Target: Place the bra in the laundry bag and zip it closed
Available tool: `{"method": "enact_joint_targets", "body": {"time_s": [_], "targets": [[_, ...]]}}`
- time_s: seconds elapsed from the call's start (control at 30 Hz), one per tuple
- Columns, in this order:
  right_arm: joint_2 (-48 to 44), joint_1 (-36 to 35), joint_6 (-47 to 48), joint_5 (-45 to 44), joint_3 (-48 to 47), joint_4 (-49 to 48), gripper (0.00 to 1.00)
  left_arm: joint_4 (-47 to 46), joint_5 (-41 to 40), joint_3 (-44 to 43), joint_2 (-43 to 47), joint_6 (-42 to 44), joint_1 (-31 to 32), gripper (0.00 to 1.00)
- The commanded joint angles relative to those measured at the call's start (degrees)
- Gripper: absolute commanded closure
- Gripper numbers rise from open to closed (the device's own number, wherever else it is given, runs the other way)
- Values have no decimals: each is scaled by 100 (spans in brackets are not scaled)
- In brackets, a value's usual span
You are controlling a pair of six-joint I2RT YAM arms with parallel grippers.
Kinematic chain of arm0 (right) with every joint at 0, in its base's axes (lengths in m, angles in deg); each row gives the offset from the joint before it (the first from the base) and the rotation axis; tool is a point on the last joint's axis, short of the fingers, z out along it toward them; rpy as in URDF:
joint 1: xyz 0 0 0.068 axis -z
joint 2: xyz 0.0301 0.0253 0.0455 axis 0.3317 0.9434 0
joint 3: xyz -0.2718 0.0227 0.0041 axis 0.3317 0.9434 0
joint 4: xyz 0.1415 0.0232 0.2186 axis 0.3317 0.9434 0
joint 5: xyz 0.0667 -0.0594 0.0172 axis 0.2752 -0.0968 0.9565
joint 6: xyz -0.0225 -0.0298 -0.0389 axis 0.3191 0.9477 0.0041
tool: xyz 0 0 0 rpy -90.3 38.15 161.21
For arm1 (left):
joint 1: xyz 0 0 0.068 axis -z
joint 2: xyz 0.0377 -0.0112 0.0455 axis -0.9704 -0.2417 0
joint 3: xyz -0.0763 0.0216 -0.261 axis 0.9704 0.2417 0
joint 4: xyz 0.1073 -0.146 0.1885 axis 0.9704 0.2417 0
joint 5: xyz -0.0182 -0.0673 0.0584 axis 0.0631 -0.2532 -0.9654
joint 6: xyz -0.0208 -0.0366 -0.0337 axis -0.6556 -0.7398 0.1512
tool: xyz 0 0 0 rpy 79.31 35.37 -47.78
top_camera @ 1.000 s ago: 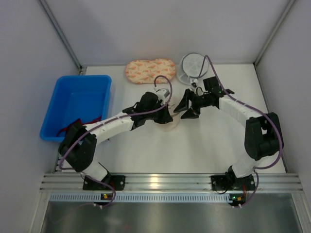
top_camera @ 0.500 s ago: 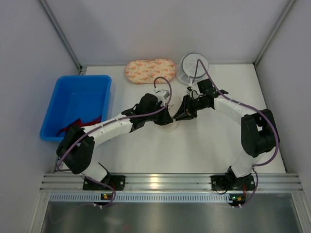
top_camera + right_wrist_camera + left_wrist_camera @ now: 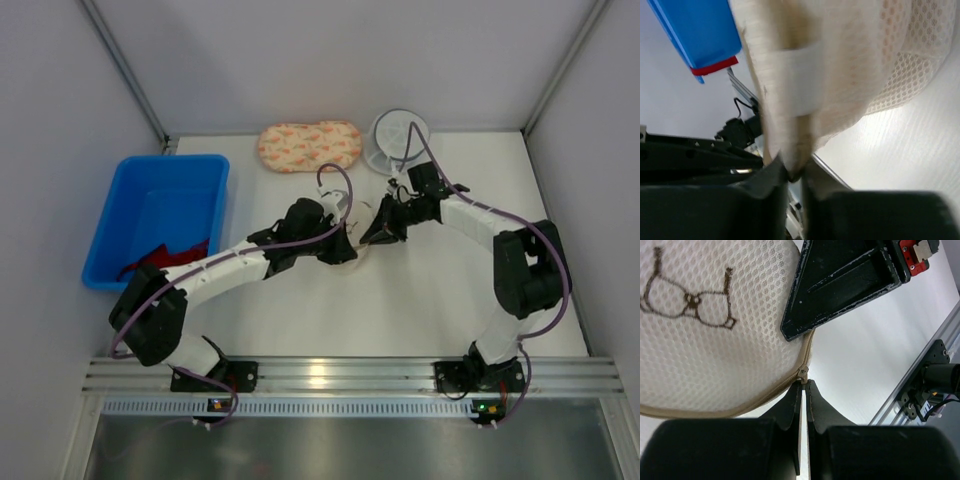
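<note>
From above, your left gripper (image 3: pixel 347 247) and right gripper (image 3: pixel 372 238) meet mid-table over the laundry bag (image 3: pixel 352 261). Left wrist — fingers pinched tight on the zipper pull (image 3: pixel 803 373). Right wrist — jaws clamped on the bag's beige rim; the bra can't be made out.

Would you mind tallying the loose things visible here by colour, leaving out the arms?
Blue: 1, bin
Red: 1, cloth in it
Peach floral: 1, pouch
White: 1, ribbed container
Beige mesh: 1, laundry bag
Total: 5
</note>
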Motion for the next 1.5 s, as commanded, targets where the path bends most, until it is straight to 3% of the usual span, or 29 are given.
{"method": "enact_joint_targets", "body": {"time_s": [0.0,0.03,0.27,0.4,0.63,0.83,1.0,1.07,1.1,1.17,1.2,1.3,1.47], "targets": [[110,-20,189,-1,-391,-62,95,-216,37,-188,53,81,68,100],[128,6,261,-45,-419,87,100,-24,-16,-179,88,125,68,100],[277,217,797,-423,-691,588,100,513,-280,102,466,318,-64,100],[339,331,1175,-528,-1051,835,100,838,-254,444,904,502,-519,100],[365,366,1526,-494,-1192,923,100,1094,-298,911,1442,1688,-1153,100],[760,366,2080,-704,-1797,879,100,910,255,657,1319,2146,-1031,100],[1199,349,2195,-652,-2545,827,99,577,396,437,1099,1954,-391,100],[1332,340,2213,-529,-2834,888,92,471,387,384,977,1796,-205,100],[1445,323,2213,-511,-2923,949,78,401,353,340,932,1725,-39,100],[1499,305,2160,-458,-3090,1028,63,242,317,244,757,1436,85,100],[1456,314,2160,-467,-3108,1072,49,207,291,173,695,1322,164,100],[1149,401,2160,-476,-3012,1177,33,127,10,68,414,812,182,100],[482,744,2405,-318,-2275,1643,32,-13,-368,-161,-17,292,182,100]]}}
